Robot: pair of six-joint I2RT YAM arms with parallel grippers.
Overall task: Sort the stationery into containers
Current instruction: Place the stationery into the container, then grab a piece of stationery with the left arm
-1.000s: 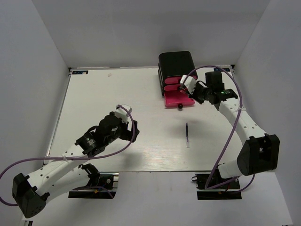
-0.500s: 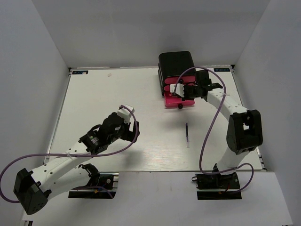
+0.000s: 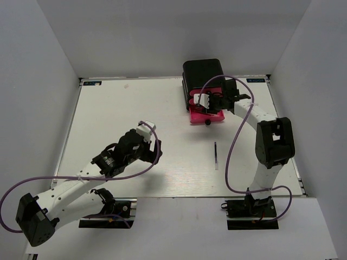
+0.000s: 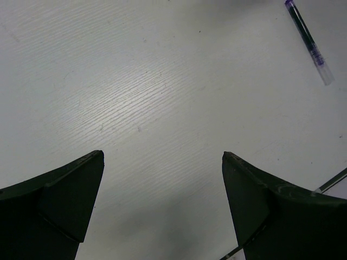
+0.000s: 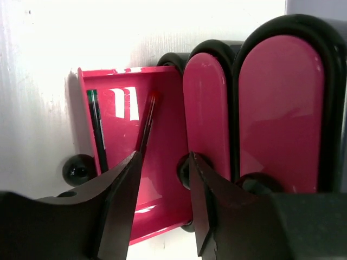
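Observation:
The containers are three pink-fronted drawers in a glossy black cabinet [image 3: 203, 71] at the back of the table. The bottom drawer [image 3: 206, 116] is pulled out. In the right wrist view it [image 5: 162, 200] holds a thin green-capped pen [image 5: 97, 135] and a thin red pen [image 5: 147, 122]. My right gripper [image 3: 210, 108] hangs over this open drawer, jaws [image 5: 162, 160] apart with nothing between them. A thin dark pen [image 3: 215, 155] lies on the table; it also shows in the left wrist view [image 4: 309, 40]. My left gripper [image 3: 150, 147] is wide open and empty [image 4: 162, 155] over bare table, left of that pen.
The middle drawer front [image 5: 206, 108] and top drawer front [image 5: 282, 97] are shut, each with a black knob; the middle knob [image 5: 185, 170] sits just beside my right finger. The open drawer's knob [image 3: 207, 123] points toward me. White walls enclose the table.
My right gripper has swung left from beside the cabinet to over the open bottom drawer, the arm folding in toward it. The left arm shifted slightly. The dark pen has not moved.

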